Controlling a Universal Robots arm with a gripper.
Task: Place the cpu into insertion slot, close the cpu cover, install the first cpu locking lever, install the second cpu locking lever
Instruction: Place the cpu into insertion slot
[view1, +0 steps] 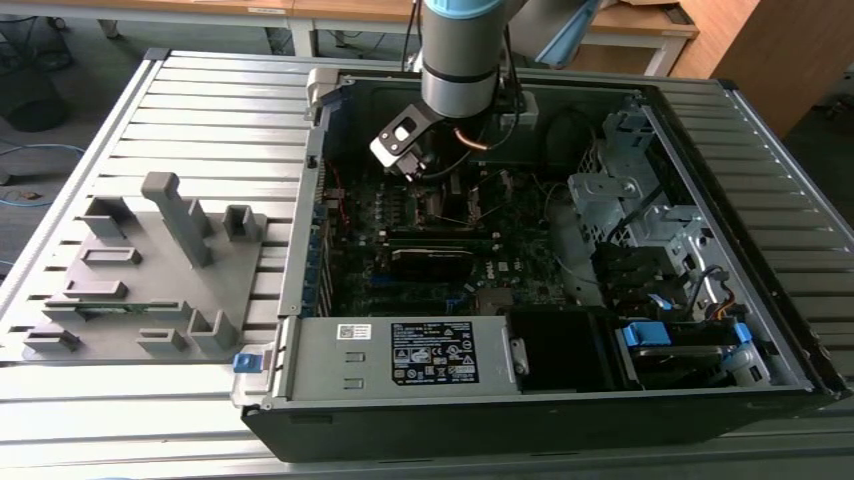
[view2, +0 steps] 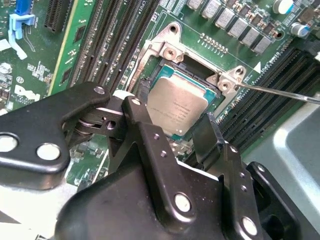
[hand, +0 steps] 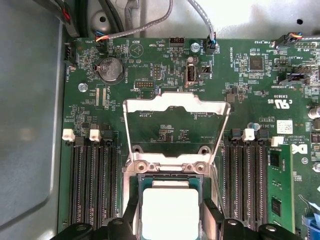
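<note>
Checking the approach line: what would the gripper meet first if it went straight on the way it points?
Most likely the cpu, lying in the insertion slot directly ahead of the gripper; how near it is, I cannot tell.

In the exterior view the light is soft and even, so the grey table (view1: 214, 110) looks bright, but inside the computer case (view1: 561, 425) it is dark and shadowy. In the first wrist view light bounces off the cpu (hand: 170, 212) and turns its top almost white. In the second wrist view the black hand (view2: 176, 106) close to the camera looks blurry, with small shiny spots.
</note>
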